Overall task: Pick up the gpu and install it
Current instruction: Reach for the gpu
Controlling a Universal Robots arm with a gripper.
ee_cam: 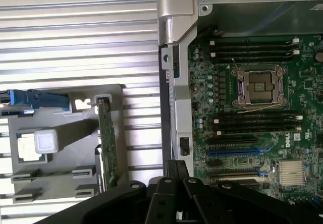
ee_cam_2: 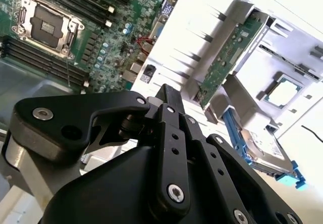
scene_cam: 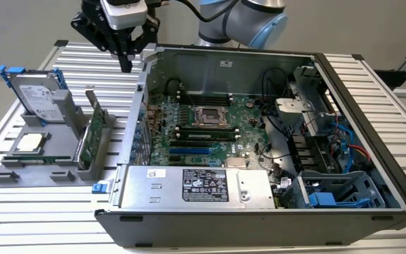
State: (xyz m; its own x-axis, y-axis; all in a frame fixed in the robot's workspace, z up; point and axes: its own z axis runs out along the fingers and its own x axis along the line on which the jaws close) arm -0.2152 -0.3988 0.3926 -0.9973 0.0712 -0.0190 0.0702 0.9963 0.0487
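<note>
The gpu (scene_cam: 90, 132) is a thin green card standing on edge in a grey holder (scene_cam: 48, 159) on the table, at the exterior view's left of the open computer case. Both wrist views show the gpu (ee_cam_2: 227, 57) (ee_cam: 107, 143) in that holder. My gripper (scene_cam: 125, 64) hangs above the table near the case's far left corner, beyond the holder and well clear of the card. In both wrist views the gripper (ee_cam_2: 169, 90) (ee_cam: 176, 166) has its black fingers together with nothing between them. The motherboard (scene_cam: 203, 127) lies open in the case, with a blue slot (ee_cam: 234, 153) free.
A silver hard drive with blue rails (scene_cam: 37, 95) stands in the holder's far end. A processor chip (scene_cam: 30, 143) lies flat beside the card. The case's upright side wall (scene_cam: 136, 116) separates holder and motherboard. A power supply (scene_cam: 196, 185) and cables (scene_cam: 344, 132) fill the case's near and right parts.
</note>
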